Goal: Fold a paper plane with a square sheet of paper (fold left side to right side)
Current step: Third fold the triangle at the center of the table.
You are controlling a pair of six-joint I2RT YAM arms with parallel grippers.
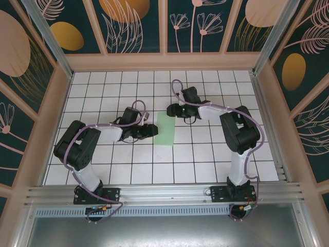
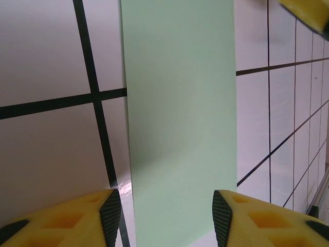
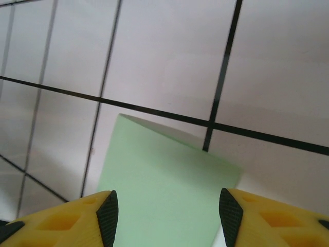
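Note:
The square sheet of paper (image 1: 165,129) lies on the tiled table as a narrow pale green rectangle, doubled over lengthwise. My left gripper (image 1: 150,131) sits at its left edge, low over the table. In the left wrist view the green strip (image 2: 180,113) runs away between the open yellow fingers of that gripper (image 2: 167,216). My right gripper (image 1: 174,111) hovers over the sheet's far end, and its open jaws (image 3: 167,216) straddle the paper (image 3: 164,195), whose far edge stands slightly raised and casts a shadow. Neither gripper holds anything. A paper plane is out of view.
The table (image 1: 205,154) is white tile with black grid lines, walled by a beige frame (image 1: 164,62) on three sides. An aluminium rail (image 1: 164,193) carries both arm bases at the near edge. A fingertip (image 2: 308,13) of the right gripper shows at the top right of the left wrist view.

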